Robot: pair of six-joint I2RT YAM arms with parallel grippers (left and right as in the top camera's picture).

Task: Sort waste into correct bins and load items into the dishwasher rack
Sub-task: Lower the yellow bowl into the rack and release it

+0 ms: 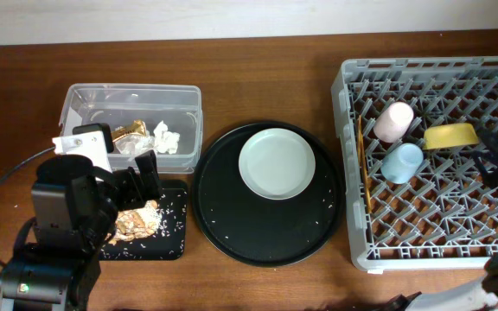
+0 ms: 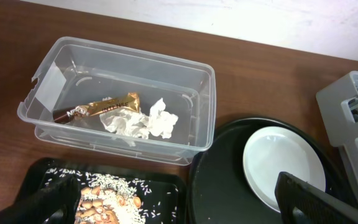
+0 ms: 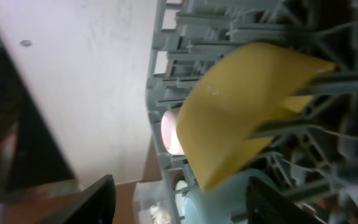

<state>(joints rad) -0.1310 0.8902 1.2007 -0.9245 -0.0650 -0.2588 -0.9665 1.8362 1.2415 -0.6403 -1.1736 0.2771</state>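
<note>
**Inspector:** As the overhead view shows it, how does the left gripper stand?

**Assistant:** Its fingers are spread wide and hold nothing. They hang over the small black tray, with the food scraps just under them. Just beyond the tips is the clear tub, with the wrapper and tissue inside.

**Inspector:** And the right gripper?

**Assistant:** It is over the rack. The yellow bowl lies just off its fingers. The pink cup and blue cup are farther off, and the chopsticks lie along the rack wall farthest from the gripper. From above I cannot tell the gap between the fingers. The plate rests on the round black tray, between the two grippers and apart from both.

**Inspector:** Left wrist view?

**Assistant:** Both fingers are well apart and empty. The scraps and rice grains lie between them. The tub is ahead of them, with the wrapper touching the tissue inside it. The plate is just beyond one finger.

**Inspector:** Right wrist view?

**Assistant:** The fingers are apart and grip nothing. The bowl is ahead of them, tilted in the rack and clear of both. The pink cup shows behind it, and the blue cup shows lower down, between the fingers.
</note>
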